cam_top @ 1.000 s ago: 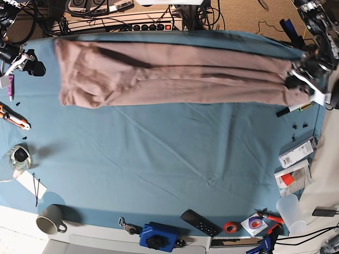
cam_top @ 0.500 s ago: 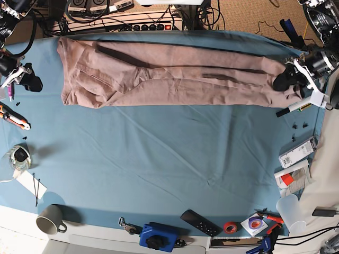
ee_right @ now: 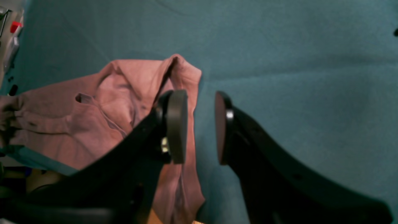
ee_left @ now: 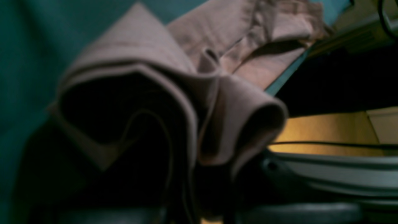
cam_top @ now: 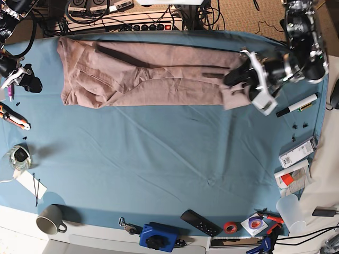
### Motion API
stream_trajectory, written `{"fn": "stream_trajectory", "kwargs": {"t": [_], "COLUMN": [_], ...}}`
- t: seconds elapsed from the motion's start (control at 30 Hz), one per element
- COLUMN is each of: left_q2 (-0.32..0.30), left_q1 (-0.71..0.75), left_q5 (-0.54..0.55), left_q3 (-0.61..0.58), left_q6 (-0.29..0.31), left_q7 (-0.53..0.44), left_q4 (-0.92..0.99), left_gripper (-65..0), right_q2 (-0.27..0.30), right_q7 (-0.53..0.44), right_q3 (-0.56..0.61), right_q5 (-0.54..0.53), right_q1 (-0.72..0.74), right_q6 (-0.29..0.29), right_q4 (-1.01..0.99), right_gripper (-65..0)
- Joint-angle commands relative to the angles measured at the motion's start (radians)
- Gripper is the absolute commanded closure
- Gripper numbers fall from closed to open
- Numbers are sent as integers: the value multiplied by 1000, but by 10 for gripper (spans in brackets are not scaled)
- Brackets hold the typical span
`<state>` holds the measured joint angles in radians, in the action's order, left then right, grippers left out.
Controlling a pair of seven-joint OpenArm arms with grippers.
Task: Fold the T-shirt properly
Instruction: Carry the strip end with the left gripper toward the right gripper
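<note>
My left gripper (cam_top: 239,79), clenched on the T-shirt (cam_top: 148,74) hem, has carried it inward: crosswise fold begun; right gripper (ee_right: 200,127) released.

Robotics lab or workshop bench. Desk (cam_top: 159,159) draped in teal cloth, ringed by clutter: power strip (cam_top: 153,26) and tangled cables along far edge; blue tool (cam_top: 158,236), remote (cam_top: 200,223), red tape roll (cam_top: 230,227) on near edge; marker (cam_top: 296,105) and boxed parts near right edge; grey mug (cam_top: 50,219) at near-left corner; cutters (cam_top: 13,117) by left edge.
</note>
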<state>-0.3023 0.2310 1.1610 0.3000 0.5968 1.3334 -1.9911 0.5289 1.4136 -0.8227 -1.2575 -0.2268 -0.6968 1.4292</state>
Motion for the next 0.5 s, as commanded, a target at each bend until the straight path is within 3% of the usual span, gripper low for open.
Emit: {"fn": "stream_trajectory", "kwargs": {"t": [0.0, 0.13, 0.47], "left_q2": [-8, 10, 157], "left_q1": [-16, -38, -51], "left_q5": [4, -74, -288], "left_q3": [-26, -154, -324], "left_q6": [3, 3, 3], "left_q7": [-23, -76, -183], "left_q4": [-16, -16, -16], "left_gripper": [0, 0, 0], "right_q2": [27, 27, 27], "right_q7": [-17, -17, -17], "right_q3": [-10, -10, -10], "right_q5": [-24, -24, -24], "right_q1": [8, 8, 8], "right_q6": [-1, -1, -1], "right_q4": [17, 17, 17], "right_gripper": [-159, -159, -159]}}
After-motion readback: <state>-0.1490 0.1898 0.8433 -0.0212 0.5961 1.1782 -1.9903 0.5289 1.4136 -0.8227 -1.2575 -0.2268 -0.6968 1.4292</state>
